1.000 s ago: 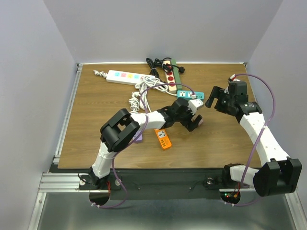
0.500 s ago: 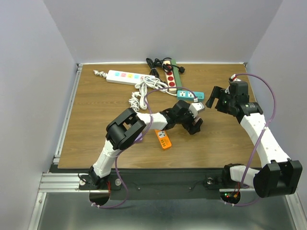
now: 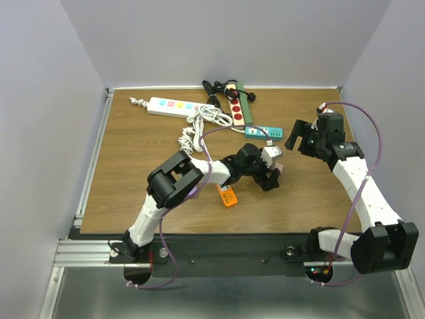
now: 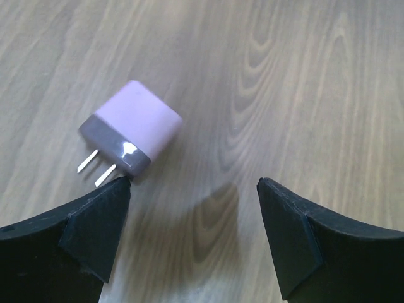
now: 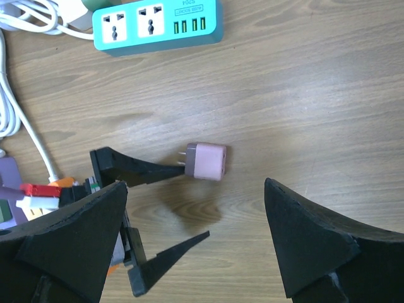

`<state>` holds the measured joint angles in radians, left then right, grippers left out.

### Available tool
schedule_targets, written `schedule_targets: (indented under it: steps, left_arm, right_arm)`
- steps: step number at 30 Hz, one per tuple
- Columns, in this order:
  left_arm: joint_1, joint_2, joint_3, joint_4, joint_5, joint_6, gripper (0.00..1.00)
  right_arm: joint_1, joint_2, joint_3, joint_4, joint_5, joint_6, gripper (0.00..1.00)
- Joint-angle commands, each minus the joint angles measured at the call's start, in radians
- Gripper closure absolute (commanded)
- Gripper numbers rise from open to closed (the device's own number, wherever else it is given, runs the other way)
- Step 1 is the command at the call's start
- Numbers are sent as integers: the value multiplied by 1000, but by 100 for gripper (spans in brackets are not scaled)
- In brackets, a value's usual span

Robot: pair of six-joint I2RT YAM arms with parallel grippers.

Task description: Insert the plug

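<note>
A pink plug (image 4: pixel 132 126) with two metal prongs lies loose on the wooden table, just beyond my left gripper's left fingertip. My left gripper (image 4: pixel 189 189) is open and empty, with bare wood between its jaws. In the top view it (image 3: pixel 270 175) is at mid-table, the plug (image 3: pixel 278 167) beside it. A teal power strip (image 3: pixel 263 131) lies just behind. My right gripper (image 5: pixel 196 189) is open and empty, hovering above the plug (image 5: pixel 208 161) and the left gripper's fingers (image 5: pixel 145 170); the teal strip (image 5: pixel 158 22) is at the top of that view.
An orange power strip (image 3: pixel 227 195) lies under the left forearm. A white strip (image 3: pixel 171 106), a beige strip with red buttons (image 3: pixel 236 111), a green strip (image 3: pixel 247 100), a white cable (image 3: pixel 196 129) and a black cable (image 3: pixel 214 90) crowd the back of the table.
My left arm's elbow has swung right and its gripper has shifted slightly toward the near edge. The right arm has not moved.
</note>
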<state>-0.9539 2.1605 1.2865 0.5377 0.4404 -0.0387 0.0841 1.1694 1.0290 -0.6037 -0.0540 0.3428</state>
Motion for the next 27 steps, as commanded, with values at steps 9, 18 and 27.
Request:
schedule_targets:
  steps: [9,18,27]
  left_arm:
    - [-45,-145,-134,48,-92,-8,8]
    - [-2,-166,-86,2,-309,85,4]
    - [1,-74,22,-22,-194,192,3]
  right_arm:
    - [-14,-25,8,-4,-3,-18,6]
    - [-18,-36,19,-4,-21,-16,6]
    - [-18,-25,26,-2,-21,-30,6]
